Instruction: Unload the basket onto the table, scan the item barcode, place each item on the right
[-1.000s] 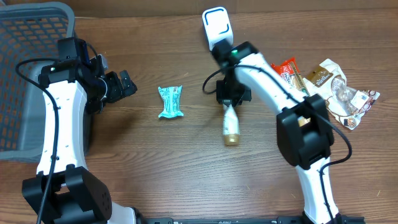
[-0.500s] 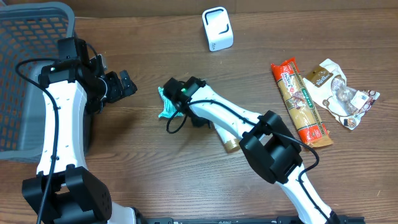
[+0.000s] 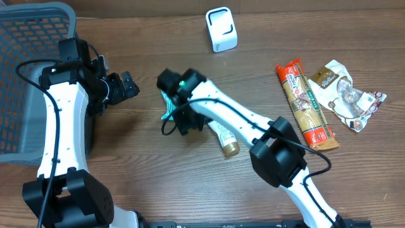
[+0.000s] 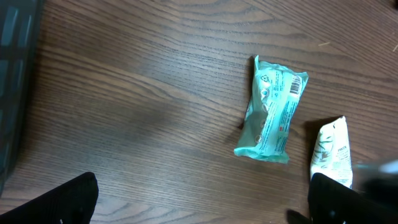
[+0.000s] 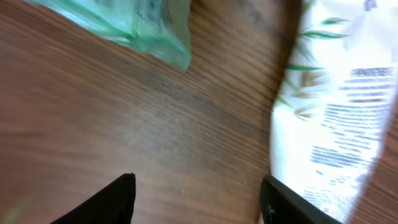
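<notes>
Your right hand hangs open just over the bench. The white tube lies there just beside one finger, the teal packet close by. Your left hand, well apart, stands open too.

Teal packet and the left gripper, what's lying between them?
Nothing: only bare wood table lies between the left gripper and the teal packet, clearest in the left wrist view.
</notes>
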Available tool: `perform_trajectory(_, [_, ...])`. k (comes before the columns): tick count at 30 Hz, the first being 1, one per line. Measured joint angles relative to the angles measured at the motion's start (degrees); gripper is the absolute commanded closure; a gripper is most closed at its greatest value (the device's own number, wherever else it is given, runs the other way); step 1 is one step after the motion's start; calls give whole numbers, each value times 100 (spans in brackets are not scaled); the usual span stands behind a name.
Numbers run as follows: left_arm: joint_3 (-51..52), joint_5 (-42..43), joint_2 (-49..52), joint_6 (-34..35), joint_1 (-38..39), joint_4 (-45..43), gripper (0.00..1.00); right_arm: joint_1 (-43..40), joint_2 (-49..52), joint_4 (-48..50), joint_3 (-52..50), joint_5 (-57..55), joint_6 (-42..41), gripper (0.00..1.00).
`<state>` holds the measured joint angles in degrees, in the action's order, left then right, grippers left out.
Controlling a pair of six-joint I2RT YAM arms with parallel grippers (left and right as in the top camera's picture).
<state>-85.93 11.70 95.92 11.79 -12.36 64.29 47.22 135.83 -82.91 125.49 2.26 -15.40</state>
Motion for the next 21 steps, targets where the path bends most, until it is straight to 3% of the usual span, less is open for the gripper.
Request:
perform_trajectory(8, [0,2,0,0,0,0,0,-1086,-4,-780,610,820,1005,10])
perform_trajectory(13, [0,0,0,0,0,0,0,-2020,-15,-887,409,1687,1982,9])
perform_trajectory(21, [0,2,0,0,0,0,0,-2702,-20,-210,-1167,2859,3051,9])
